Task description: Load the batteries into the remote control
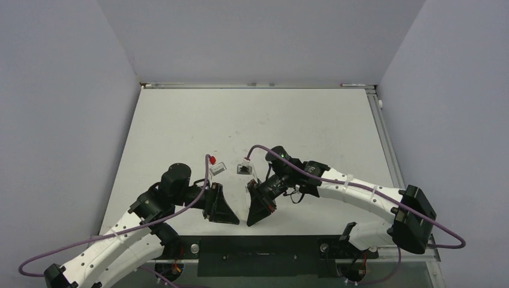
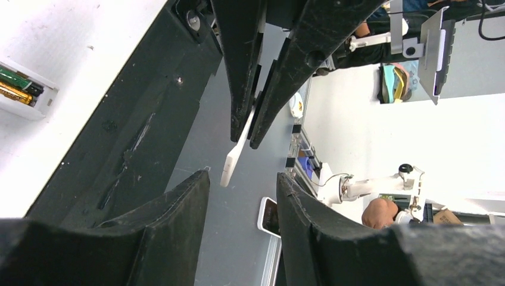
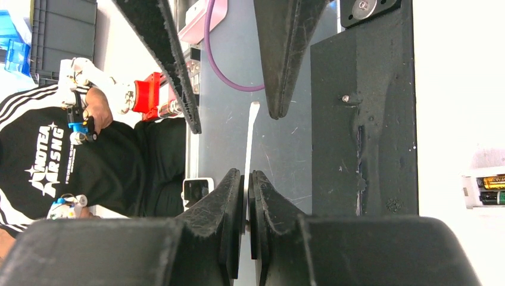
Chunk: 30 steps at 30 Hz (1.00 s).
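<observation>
White tabletop near the arms bears the remote control [image 2: 41, 101], recess up, with the batteries [image 2: 13, 90] lying inside. Well apart, the right gripper [image 3: 245, 179] pinches a thin white plastic strip [image 3: 251, 137]; facing it, the left gripper [image 2: 242, 176] stands half open and holds nothing.

Scuffed matt black jaws; smooth white plastic strip [image 2: 232, 161]; glossy metallic batteries [image 2: 16, 92]; matt white table [image 1: 240, 120].

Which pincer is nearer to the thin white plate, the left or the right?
Right. The right pincer is shut on the thin white plate; the left pincer stands open at its free end, apparently without touching it.
</observation>
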Motion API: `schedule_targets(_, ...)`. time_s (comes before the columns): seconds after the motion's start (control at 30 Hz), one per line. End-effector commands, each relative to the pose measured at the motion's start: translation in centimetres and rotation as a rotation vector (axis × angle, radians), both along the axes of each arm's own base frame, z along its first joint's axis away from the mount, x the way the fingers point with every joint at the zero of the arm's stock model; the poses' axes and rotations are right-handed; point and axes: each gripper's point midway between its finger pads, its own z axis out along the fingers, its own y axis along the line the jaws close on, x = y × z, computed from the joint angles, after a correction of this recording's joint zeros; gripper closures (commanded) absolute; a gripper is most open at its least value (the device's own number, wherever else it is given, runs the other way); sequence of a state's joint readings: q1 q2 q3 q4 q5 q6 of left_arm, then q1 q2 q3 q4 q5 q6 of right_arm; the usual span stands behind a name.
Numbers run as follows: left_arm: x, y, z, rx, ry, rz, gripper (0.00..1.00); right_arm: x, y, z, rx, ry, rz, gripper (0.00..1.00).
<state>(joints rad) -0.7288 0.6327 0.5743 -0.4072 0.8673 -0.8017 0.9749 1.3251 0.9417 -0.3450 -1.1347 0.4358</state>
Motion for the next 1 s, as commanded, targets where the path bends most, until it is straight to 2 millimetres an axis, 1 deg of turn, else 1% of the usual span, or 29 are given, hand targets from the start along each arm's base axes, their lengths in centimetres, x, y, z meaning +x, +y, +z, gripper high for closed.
schedule_targets(0.0, 0.7, -0.5, 1.3, -0.071, -0.02, 0.03, 0.59, 0.0, 0.4, 1.9, 0.105, -0.052, 0.005, 0.92)
schedule_targets(0.1, 0.7, -0.7, 1.4, -0.089, -0.008, 0.024, 0.61, 0.1, 0.6, 1.8, 0.11, -0.048, 0.003, 0.92)
schedule_targets(0.27, 0.8, -0.9, 1.7, -0.117, -0.01, 0.021, 0.63, -0.1, 0.7, 2.1, 0.13, -0.031, 0.008, 0.91)
schedule_targets(0.53, 1.0, -1.2, 2.0, -0.15, -0.002, 0.024, 0.74, -0.4, 0.7, 1.9, 0.136, -0.019, 0.02, 0.91)
schedule_targets(0.63, 0.9, -1.3, 1.9, -0.156, 0.0, 0.017, 0.87, -0.5, 0.7, 1.9, 0.137, -0.016, 0.024, 0.92)
schedule_targets(0.7, 0.9, -1.3, 1.9, -0.158, -0.001, 0.019, 1.0, -0.4, 0.7, 1.8, 0.134, -0.016, 0.026, 0.92)
schedule_targets(0.73, 0.9, -1.3, 1.9, -0.161, -0.003, 0.019, 1.0, -0.4, 0.7, 1.8, 0.13, -0.017, 0.027, 0.91)
schedule_targets(0.8, 1.2, -1.3, 2.0, -0.164, -0.01, 0.036, 1.0, 0.0, 0.8, 1.7, 0.108, -0.044, 0.003, 0.81)
schedule_targets(0.83, 1.3, -1.3, 2.0, -0.165, -0.012, 0.05, 1.0, 0.4, 0.8, 1.6, 0.092, -0.068, -0.024, 0.71)
schedule_targets(0.87, 1.6, -1.3, 1.9, -0.165, -0.012, 0.071, 1.0, 1.2, 0.8, 1.4, 0.062, -0.104, -0.077, 0.59)
schedule_targets(0.9, 1.8, -1.3, 2.0, -0.17, -0.013, 0.095, 1.0, 2.2, 0.6, 1.0, 0.026, -0.139, -0.143, 0.55)
schedule_targets(0.97, 2.4, -1.2, 2.2, -0.19, -0.008, 0.157, 1.0, 3.9, 0.2, 0.9, -0.023, -0.19, -0.278, 0.49)
